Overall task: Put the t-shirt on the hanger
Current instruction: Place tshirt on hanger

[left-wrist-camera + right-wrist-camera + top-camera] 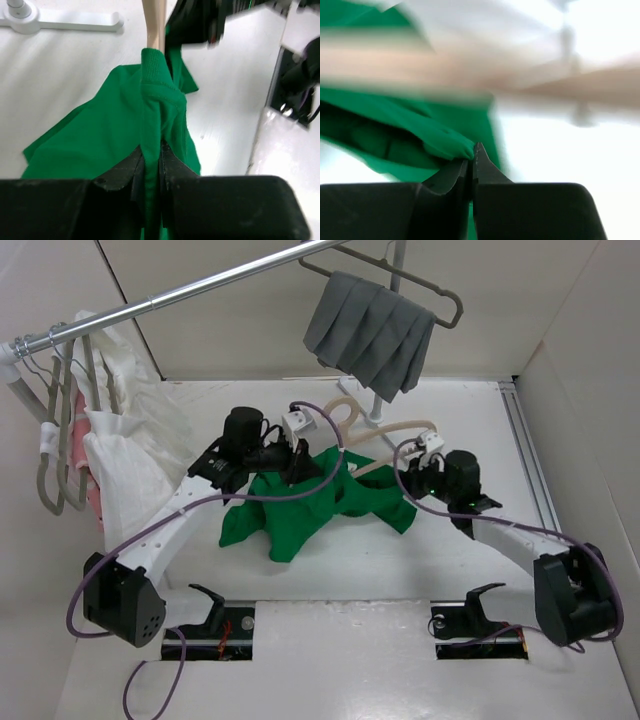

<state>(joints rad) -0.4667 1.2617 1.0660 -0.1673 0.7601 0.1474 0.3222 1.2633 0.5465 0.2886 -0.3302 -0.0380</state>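
Note:
The bright green t-shirt [300, 508] lies crumpled in the middle of the white table. The cream hanger [400, 430] lies behind it, one arm tucked into the fabric and its hook [345, 412] pointing to the back. My left gripper [296, 464] is shut on a bunched ridge of the t-shirt [125, 125] near the collar, and the hanger's arm [154, 22] runs out of the cloth just ahead of the jaws [151, 160]. My right gripper [408, 480] sits at the shirt's right edge. Its jaws [471, 159] are shut, with a fold of green fabric [395, 125] pinched at the tips. The hanger [395, 70] shows blurred above.
A metal rail [180, 295] crosses the back left and carries white garments [120, 440] on grey hangers. A grey pleated cloth [370, 330] hangs on a grey hanger at the back. A white stand base [20, 15] lies behind the shirt. Enclosure walls close both sides.

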